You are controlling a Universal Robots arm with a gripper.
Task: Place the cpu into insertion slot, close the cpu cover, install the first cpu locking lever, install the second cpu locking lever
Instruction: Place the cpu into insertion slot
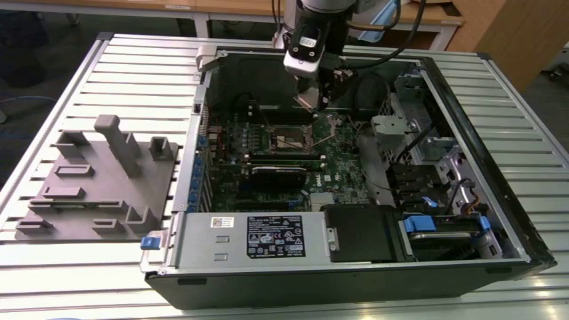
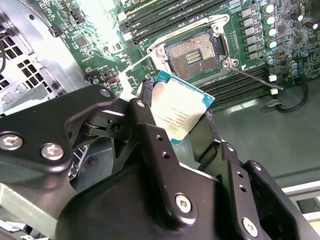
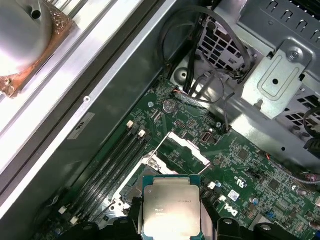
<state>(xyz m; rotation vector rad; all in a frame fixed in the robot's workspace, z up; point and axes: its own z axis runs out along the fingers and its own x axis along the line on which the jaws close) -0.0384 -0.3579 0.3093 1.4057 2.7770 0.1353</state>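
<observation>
The gripper [image 2: 176, 122] clamps the cpu [image 2: 181, 107] by two opposite edges. The cpu hangs above the uncovered insertion slot [image 2: 195, 52].

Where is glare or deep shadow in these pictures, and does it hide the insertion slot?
Second wrist view: glare whitens the motherboard beside the insertion slot, which is readable. First wrist view: the cpu shines pale. Exterior view: the computer case interior is shadowed.
</observation>
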